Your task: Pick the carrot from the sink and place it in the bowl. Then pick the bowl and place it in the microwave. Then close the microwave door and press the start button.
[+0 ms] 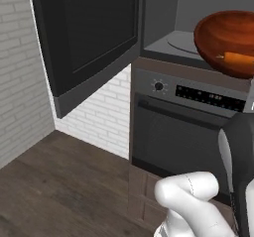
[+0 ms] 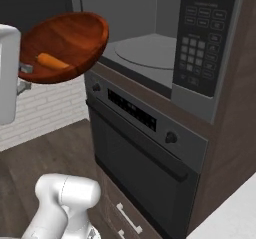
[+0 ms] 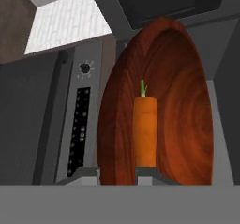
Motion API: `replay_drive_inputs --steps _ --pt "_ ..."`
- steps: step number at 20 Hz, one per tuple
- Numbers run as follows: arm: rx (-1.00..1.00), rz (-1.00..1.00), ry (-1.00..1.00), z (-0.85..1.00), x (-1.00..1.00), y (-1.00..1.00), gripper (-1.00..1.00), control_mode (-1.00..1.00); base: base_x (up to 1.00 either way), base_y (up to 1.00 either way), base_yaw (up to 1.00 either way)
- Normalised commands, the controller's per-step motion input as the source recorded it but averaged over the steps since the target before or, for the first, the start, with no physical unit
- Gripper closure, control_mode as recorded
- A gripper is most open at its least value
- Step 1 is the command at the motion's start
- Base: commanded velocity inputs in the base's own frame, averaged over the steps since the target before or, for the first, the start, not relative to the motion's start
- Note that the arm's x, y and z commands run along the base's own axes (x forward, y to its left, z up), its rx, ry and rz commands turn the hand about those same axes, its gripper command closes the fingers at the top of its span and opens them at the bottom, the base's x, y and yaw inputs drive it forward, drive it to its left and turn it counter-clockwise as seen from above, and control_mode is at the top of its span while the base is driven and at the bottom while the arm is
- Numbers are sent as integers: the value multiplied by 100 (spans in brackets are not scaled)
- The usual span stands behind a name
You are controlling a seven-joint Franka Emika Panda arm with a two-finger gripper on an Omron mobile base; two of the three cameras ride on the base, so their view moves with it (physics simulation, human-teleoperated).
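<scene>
One bowl [image 2: 65, 45], glossy reddish-brown and wood-grained, is held in the air in front of the open microwave [image 2: 150, 43], tilted so its inside faces partly toward the right base view. Contents: one carrot [image 2: 51, 61], orange, lying against the lower inner wall near the rim; in the hand view it shows a short green stem pointing away from the hand. The hand [image 3: 118, 174] is clenched on the bowl's rim, one fingertip [image 3: 84, 174] outside the wall and the other inside, just below the carrot's blunt end.

Microwave cavity: grey walls, a pale round turntable [image 2: 145, 50] on its floor, nothing resting on it. The bowl hangs just outside the cavity mouth, at about the level of its floor. The microwave door [image 1: 89, 37], a black panel with a dark window and grey lower edge, stands swung wide open to the left.

Control panel [image 2: 197, 48] to the right of the cavity: a grid of grey buttons whose legends are too small to read, and a greenish display at the top with digits that look like 02:15.

Oven [image 2: 145, 153] directly beneath: dark door, round knob [image 1: 158, 86], a strip display [image 1: 211, 97] with small pale marks, unreadable. White brick wall [image 1: 20, 72] and wood-plank floor [image 1: 59, 181] lie to the left.
</scene>
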Motion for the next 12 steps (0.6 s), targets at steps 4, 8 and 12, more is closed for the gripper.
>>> replay_drive_inputs --steps 4,8,12 --pt "-3 -8 1 20 32 -3 100 -100 0 0 0" --pt "-2 -2 0 4 42 -13 100 -100 0 0 0" --pt "0 0 0 0 36 -22 100 -100 0 0 0"
